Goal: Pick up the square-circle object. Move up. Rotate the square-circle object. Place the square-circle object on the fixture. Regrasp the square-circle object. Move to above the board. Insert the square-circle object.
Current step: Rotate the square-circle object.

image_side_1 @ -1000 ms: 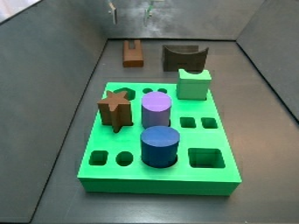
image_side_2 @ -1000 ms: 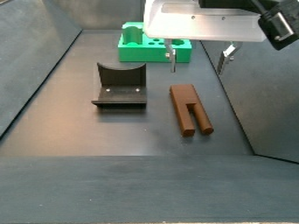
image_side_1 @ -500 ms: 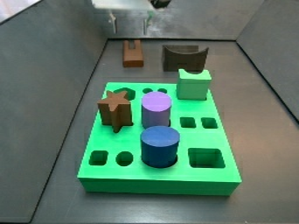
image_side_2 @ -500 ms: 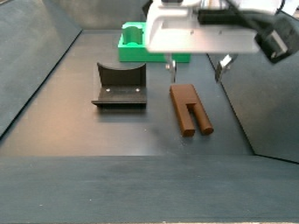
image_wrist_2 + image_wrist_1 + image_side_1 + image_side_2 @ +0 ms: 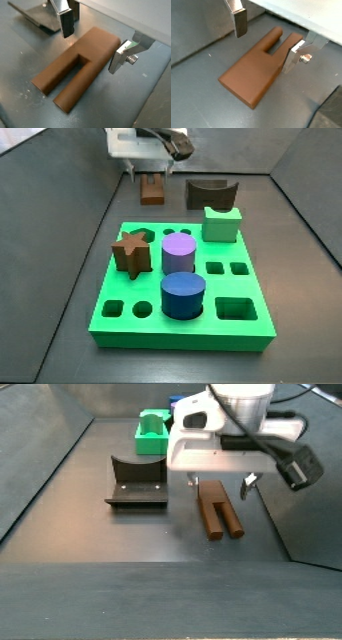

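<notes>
The square-circle object [image 5: 218, 508] is a reddish-brown piece with two prongs, lying flat on the dark floor; it also shows as the square-circle object [image 5: 154, 192] behind the board [image 5: 238, 331]. My gripper [image 5: 222, 483] hangs open just over it, one finger on each side. Both wrist views show the object [image 5: 254, 70] [image 5: 77, 62] between the silver fingers [image 5: 240, 22] [image 5: 121, 55], with a clear gap on one side only. The dark fixture [image 5: 138, 482] with its scooped top stands beside the object, apart from it.
The green board holds a brown star peg [image 5: 131, 253], a purple cylinder [image 5: 179, 254] and a blue cylinder [image 5: 183, 294]. A pale green block [image 5: 222, 223] stands at its far edge, in front of the fixture [image 5: 211, 194]. Grey walls close in on both sides.
The gripper has come down from high above the floor until its open fingers straddle the square-circle object. The object and the fixture have not moved.
</notes>
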